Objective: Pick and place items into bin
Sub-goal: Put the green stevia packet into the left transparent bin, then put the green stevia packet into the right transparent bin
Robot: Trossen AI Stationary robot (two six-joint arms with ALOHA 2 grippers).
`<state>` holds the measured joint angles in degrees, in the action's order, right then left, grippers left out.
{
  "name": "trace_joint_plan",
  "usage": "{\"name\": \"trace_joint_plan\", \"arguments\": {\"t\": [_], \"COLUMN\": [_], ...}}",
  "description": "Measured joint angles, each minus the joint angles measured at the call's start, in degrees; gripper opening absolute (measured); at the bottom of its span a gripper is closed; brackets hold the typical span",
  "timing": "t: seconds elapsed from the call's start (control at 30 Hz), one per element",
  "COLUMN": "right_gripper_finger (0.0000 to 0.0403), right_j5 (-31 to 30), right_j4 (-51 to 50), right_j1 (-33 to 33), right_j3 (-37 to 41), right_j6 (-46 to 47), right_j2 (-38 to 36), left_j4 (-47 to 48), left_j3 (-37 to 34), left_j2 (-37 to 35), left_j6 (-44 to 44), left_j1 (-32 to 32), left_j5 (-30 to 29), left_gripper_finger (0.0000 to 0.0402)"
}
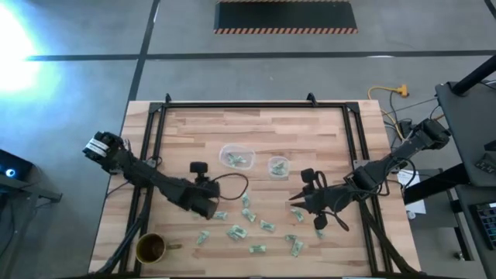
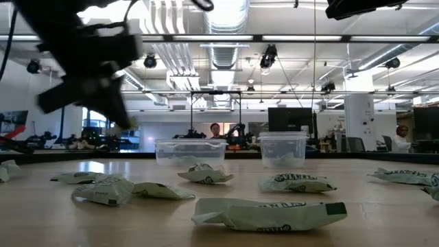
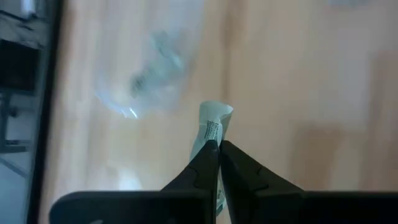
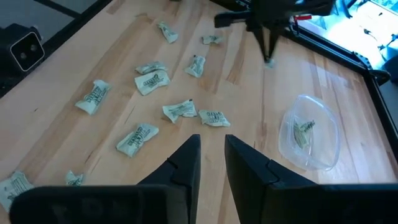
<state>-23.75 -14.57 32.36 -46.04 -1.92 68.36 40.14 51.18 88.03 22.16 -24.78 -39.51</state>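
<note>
While clamped shut on one pale green wrapped item (image 3: 214,124), left claw (image 3: 219,144) raised above the wooden surface (image 1: 194,128), near the two clear bins (image 1: 236,157). Right claw (image 4: 211,146) hovering over the scattered items (image 4: 150,81), fingers a little apart, nothing between them. More wrapped pieces loose across the near half of the surface; a few already inside the bins. Brown cup (image 1: 151,248) at the near left corner. Step in hand, apparently: carrying a picked item. Next move likely calls for travel over a bin and release.
</note>
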Motion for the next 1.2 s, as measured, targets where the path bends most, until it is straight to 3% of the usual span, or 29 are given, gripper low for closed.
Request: {"name": "trace_joint_plan", "arguments": {"t": [0.3,0.53,1.0,1.2], "right_gripper_finger": [0.0061,0.0065,0.006,0.0061], "right_j5": [0.0,0.1,0.2,0.2], "right_j4": [0.0,-0.2,-0.3,-0.3], "right_j1": [0.0,0.0,0.0,0.0], "right_j3": [0.1,0.6,0.7,0.7], "right_j6": [-0.2,-0.2,-0.1,0.0], "right_j2": [0.0,0.0,0.0,0.0], "left_j4": [-23.1,-26.7,-26.9,-26.8], "left_j3": [0.1,0.0,-0.6,-1.0], "left_j2": [-0.9,-0.9,-0.9,-0.8], "left_j6": [-22.0,-24.0,-22.6,-22.6], "left_j1": [14.6,24.4,26.3,26.3], "left_j5": [0.0,6.2,7.9,7.9], "left_gripper_finger": [0.0,0.0,0.0001,0.0047]}}
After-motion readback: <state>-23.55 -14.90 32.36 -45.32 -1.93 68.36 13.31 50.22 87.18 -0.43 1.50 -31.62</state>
